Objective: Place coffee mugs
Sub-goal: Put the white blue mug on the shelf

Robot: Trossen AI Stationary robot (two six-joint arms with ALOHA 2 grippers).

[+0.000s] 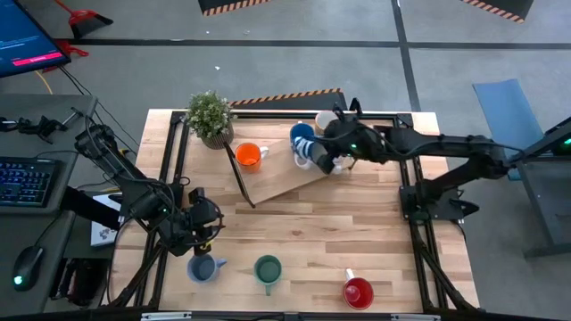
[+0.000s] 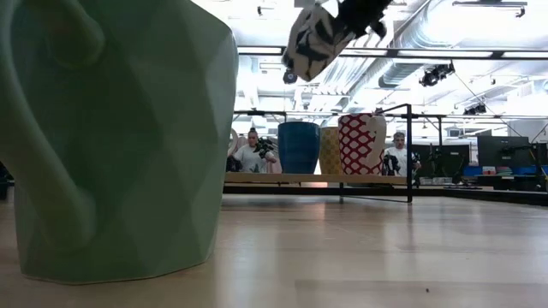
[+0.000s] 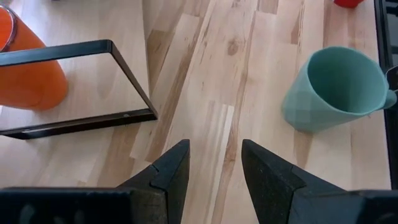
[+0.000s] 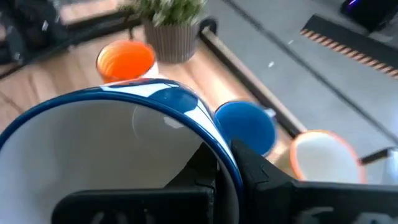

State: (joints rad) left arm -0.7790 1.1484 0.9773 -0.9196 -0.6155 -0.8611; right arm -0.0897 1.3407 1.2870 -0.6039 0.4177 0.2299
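Right gripper (image 1: 326, 159) pinches the blue-and-white patterned mug (image 1: 308, 152) by its rim, lifted over the raised board (image 1: 284, 181) at the tabletop's far side (left gripper (image 1: 202, 234) waits spread, near-left); next, probably, lower it onto the board.

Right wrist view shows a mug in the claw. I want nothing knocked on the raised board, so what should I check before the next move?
1. Right claw grips the blue-rimmed mug: ok.
2. Mug hangs clear above the board, low view: ok.
3. Mug upright: not ok, tilted.
4. Bare board beside the orange mug: ok.
5. Gap to the bright blue mug: ok.
6. Left claw open, empty, away from the board: ok.
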